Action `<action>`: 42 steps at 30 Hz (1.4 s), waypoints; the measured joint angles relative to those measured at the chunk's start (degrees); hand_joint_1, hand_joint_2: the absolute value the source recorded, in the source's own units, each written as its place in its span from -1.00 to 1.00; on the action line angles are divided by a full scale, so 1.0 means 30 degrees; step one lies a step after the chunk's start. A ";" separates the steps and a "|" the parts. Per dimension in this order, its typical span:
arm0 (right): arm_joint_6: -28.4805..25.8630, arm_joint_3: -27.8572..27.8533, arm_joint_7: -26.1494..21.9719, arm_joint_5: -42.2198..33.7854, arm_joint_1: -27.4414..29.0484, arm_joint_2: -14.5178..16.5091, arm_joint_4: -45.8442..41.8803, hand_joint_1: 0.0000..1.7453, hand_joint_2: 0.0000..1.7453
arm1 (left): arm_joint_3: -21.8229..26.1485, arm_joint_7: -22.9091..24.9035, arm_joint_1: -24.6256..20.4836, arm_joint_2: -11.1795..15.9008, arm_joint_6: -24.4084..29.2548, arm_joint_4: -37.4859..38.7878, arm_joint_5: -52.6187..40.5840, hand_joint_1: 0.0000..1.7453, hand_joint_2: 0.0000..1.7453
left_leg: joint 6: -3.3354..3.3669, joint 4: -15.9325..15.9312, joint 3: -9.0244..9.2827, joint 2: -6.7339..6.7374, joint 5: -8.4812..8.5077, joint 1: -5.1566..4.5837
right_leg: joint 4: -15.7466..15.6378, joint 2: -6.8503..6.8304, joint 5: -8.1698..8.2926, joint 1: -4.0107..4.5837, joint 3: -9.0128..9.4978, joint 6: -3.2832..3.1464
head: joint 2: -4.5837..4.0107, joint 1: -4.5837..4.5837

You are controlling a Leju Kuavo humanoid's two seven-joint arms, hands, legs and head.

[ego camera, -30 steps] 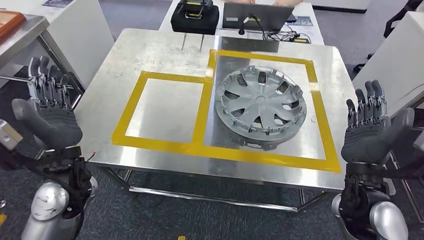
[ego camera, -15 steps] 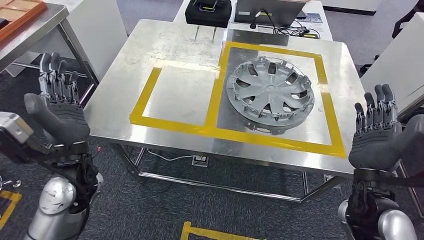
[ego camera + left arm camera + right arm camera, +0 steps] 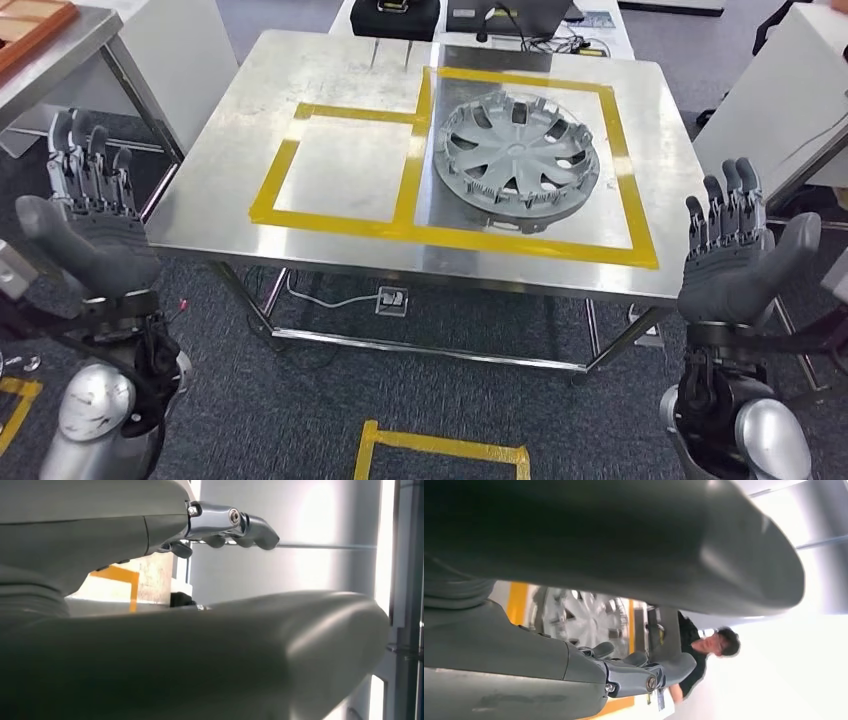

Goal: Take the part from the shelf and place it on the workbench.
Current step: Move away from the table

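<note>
Steel workbench point(image 3: 240, 190): silver plastic hubcap point(image 3: 517, 160) sits inside right-edge yellow tape box, apparently delivered. Left hand point(image 3: 88, 225), right hand point(image 3: 735, 255) wide, empty.

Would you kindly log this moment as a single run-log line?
part: hubcap on workbench, in larger yellow square | left hand: open, empty | right hand: open, empty

Bright, even overhead light, glare on steel workbench point(image 3: 230, 150) — wrist views blurred, overexposed
</note>
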 joint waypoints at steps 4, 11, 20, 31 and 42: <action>-0.0119 -0.0006 0.0000 -0.0007 0.0023 -0.0033 0.0000 -1.00 -1.00 | 0.0000 0.0006 -0.0046 -0.0002 -0.0002 0.0004 0.0018 -1.00 -1.00 | 0.0556 -0.0116 -0.0295 -0.0005 0.0446 0.0023 | 0.0579 0.0037 -0.0212 -0.0066 -0.0529 0.0417 | 0.0000 0.0153; -0.0286 -0.0098 -0.0014 -0.0144 0.0204 -0.0144 0.0044 -1.00 -1.00 | -0.0007 0.0035 -0.0045 -0.0002 -0.0005 0.0004 0.0047 -1.00 -1.00 | 0.0773 -0.0121 -0.1671 -0.0008 0.1552 -0.0065 | 0.4311 0.0060 -0.2756 -0.0206 -0.0925 0.0618 | 0.0000 0.0761; -0.0290 -0.0162 -0.0138 -0.0210 0.0080 -0.0224 0.0056 -1.00 -1.00 | 0.0004 0.0089 -0.0083 0.0027 -0.0011 -0.0002 -0.0006 -1.00 -1.00 | 0.0024 0.0385 -0.2543 0.0048 0.1603 -0.0019 | -0.0716 -0.0071 -0.0991 0.0047 0.1691 -0.0385 | 0.0000 0.0798; -0.0370 -0.0153 -0.0188 -0.0275 0.0212 -0.0213 0.0076 -1.00 -1.00 | 0.0007 0.0202 -0.0103 0.0127 -0.0002 -0.0009 -0.0046 -1.00 -1.00 | 0.0199 0.0273 -0.0342 -0.0034 -0.0153 -0.0052 | 0.0266 -0.0045 0.0297 0.0029 -0.0485 0.0078 | 0.0000 0.0042; -0.0470 -0.0395 -0.0253 -0.0503 0.0396 -0.0273 0.0086 -1.00 -1.00 | 0.0000 0.0342 -0.0136 0.0129 0.0004 -0.0002 -0.0089 -1.00 -1.00 | 0.0854 0.0233 -0.2175 -0.0015 0.1615 -0.0133 | 0.4080 0.0051 -0.2492 -0.0164 -0.0567 0.0501 | 0.0000 0.0794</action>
